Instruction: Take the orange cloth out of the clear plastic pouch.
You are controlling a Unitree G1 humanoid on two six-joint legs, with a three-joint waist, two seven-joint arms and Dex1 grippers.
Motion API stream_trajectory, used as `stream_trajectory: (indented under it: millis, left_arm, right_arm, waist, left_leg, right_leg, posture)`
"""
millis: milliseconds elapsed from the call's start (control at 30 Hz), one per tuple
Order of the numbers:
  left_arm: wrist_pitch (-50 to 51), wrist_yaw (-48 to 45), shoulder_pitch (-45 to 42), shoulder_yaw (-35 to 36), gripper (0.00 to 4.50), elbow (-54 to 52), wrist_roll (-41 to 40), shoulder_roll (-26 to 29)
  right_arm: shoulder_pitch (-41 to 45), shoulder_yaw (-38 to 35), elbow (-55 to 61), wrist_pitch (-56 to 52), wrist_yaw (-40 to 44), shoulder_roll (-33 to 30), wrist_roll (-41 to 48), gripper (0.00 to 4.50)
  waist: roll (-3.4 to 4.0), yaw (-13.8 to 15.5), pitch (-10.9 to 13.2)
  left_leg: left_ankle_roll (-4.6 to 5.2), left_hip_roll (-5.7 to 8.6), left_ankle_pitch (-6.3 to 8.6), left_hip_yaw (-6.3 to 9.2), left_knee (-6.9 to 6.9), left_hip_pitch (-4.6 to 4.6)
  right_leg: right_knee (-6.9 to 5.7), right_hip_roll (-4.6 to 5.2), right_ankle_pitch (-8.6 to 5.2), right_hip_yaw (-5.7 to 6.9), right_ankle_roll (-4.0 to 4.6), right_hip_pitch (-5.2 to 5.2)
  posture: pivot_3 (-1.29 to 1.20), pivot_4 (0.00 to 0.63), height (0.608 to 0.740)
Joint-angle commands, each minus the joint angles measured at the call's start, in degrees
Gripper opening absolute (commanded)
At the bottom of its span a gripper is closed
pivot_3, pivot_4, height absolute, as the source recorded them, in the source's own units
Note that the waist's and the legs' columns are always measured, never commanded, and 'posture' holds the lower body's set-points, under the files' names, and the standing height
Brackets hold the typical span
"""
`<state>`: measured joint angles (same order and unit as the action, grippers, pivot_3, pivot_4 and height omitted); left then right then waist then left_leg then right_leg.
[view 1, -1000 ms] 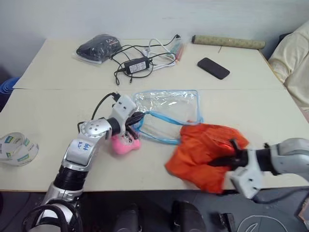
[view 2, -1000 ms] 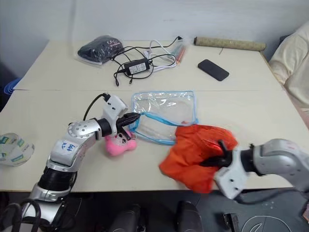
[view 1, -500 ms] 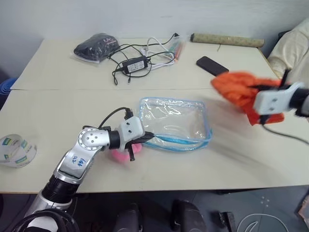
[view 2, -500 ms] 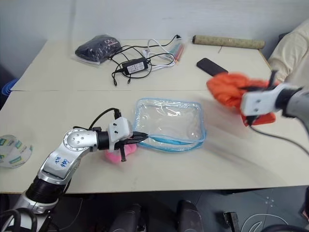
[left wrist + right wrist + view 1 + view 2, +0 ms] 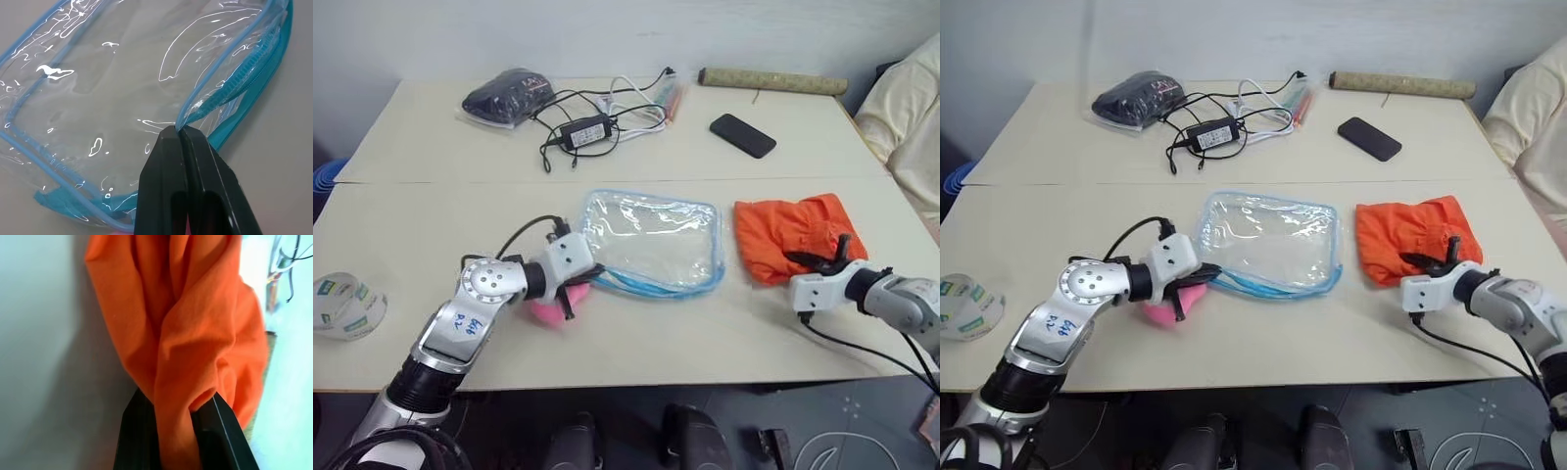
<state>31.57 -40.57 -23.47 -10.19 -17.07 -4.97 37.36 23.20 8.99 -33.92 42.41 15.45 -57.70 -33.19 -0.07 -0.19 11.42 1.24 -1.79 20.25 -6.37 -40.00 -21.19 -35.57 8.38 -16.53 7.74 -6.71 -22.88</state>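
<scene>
Right tool: fingers clamped on a fold of the orange cloth, fabric bunched between them in the right wrist view. The cloth lies spread and wrinkled on the counter, to the right of the clear plastic pouch, near it but not touching. None of the cloth is inside the pouch.

Left tool: fully closed, pinching the pouch's blue zip edging at the open mouth, a thin fold of plastic caught at the fingertips. The pouch lies flat, transparent, and looks empty; only counter shows through it. Pink plush toy sits under/just beside the left tool, at the pouch's left edge.

Progress, my read: extraction is done, cloth is out and resting on the counter. Left to do is only cleanup: the right tool lets go of the cloth, the left tool lets go of the pouch edge, both arms pull back. Cloth's near edge is well back from the counter's front, so release should be clean, no dragging.

Rest of the counter is well apart from the work: tape roll at far left, bag of black stuff, charger with cables, phone, rolled mat along the back.
</scene>
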Motion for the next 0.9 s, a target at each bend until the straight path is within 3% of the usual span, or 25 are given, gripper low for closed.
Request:
stream_trajectory:
  millis: [33, 100, 133, 200, 400, 533, 633, 767, 900]
  left_arm:
    - [1.0, 0.6, 0.9, 1.8, 0.00, -1.7, -0.9, -0.7]
    - [1.3, 0.2, 1.3, 1.6, 0.00, -2.8, -1.8, -1.4]
    - [1.7, -0.1, 1.5, 1.8, 0.21, -3.5, -2.7, -1.9]
    - [2.3, -0.2, 1.7, 2.4, 0.58, -4.2, -3.9, -2.5]
    - [6.8, -1.3, 3.6, 7.8, 2.35, -8.0, -9.5, -1.6]
    - [14.8, -8.4, 9.1, 22.9, 3.57, -13.9, -23.9, 3.5]
    - [15.5, -14.6, 13.4, 32.6, 3.57, -12.5, -28.5, 9.7]
    - [10.2, -23.2, 20.1, 42.2, 3.57, -1.8, -26.6, 18.8]
    - [0.4, -25.3, 20.7, 42.2, 3.57, 9.4, -21.2, 23.8]
  right_arm:
    - [-1.7, -2.2, 2.0, -2.4, 2.8, 1.4, 6.5, 0.03]
    - [-2.7, -2.9, 3.4, -3.9, 5.8, 2.0, 10.4, 0.03]
    - [-3.6, -3.7, 5.0, -5.5, 9.0, 2.3, 14.5, 0.76]
    - [-5.1, -4.7, 7.8, -8.6, 14.0, 2.5, 20.3, 1.25]
    - [-13.9, -9.5, 21.4, -23.2, 34.2, -1.7, 40.2, 3.20]
    - [-25.2, -22.5, 30.2, -41.6, 48.1, -9.1, 57.9, 4.49]
    - [-26.7, -29.7, 26.9, -50.2, 52.7, -12.2, 62.4, 4.49]
    - [-24.4, -36.1, 15.8, -56.5, 56.7, -14.6, 64.1, 4.49]
    - [-22.5, -37.5, 8.1, -57.0, 58.6, -14.8, 62.0, 4.49]
  waist:
    - [0.00, 0.0, 0.0]
    - [0.00, 0.0, 0.0]
    - [0.00, 0.0, 0.0]
    - [0.00, 0.1, 0.0]
    - [0.00, 0.3, 0.0]
    - [0.01, 0.6, 0.0]
    - [0.02, 0.3, 0.0]
    - [0.07, 0.1, 0.0]
    - [0.07, 0.3, 0.0]
  left_leg:
    - [0.00, -0.01, 0.00, 0.00, 0.00, 0.00]
    - [-0.01, -0.01, 0.00, 0.02, 0.00, 0.00]
    - [-0.01, 0.00, 0.00, 0.01, -0.01, 0.00]
    - [-0.01, 0.00, 0.00, 0.02, -0.01, 0.01]
    - [0.00, -0.01, 0.00, 0.16, -0.04, 0.03]
    - [0.05, 0.00, 0.03, 0.31, -0.03, -0.04]
    - [0.07, -0.01, 0.05, 0.35, -0.05, 0.01]
    - [0.08, 0.01, 0.06, 0.26, -0.05, 0.18]
    - [0.09, 0.02, 0.11, 0.18, 0.01, 0.05]
  right_leg:
    - [-0.01, -0.01, 0.00, 0.00, 0.00, 0.00]
    - [0.00, -0.01, 0.00, 0.01, 0.00, 0.02]
    - [0.00, -0.01, 0.00, 0.00, 0.00, 0.02]
    - [0.01, 0.00, 0.00, 0.01, 0.00, 0.04]
    - [0.03, 0.02, 0.00, 0.03, 0.00, 0.16]
    - [0.11, 0.06, 0.00, 0.00, 0.00, 0.22]
    - [0.15, 0.07, 0.00, 0.01, 0.01, 0.29]
    - [0.32, 0.06, -0.03, 0.14, 0.07, 0.31]
    - [0.35, 0.06, -0.06, 0.20, 0.12, 0.11]
  posture:
    - [0.00, 0.150, 0.740]
    - [0.00, 0.150, 0.740]
    - [0.00, 0.150, 0.740]
    - [0.00, 0.150, 0.740]
    - [0.00, 0.150, 0.740]
    - [0.00, 0.150, 0.740]
    - [0.00, 0.150, 0.740]
    - [0.00, 0.150, 0.740]
    - [0.00, 0.150, 0.740]
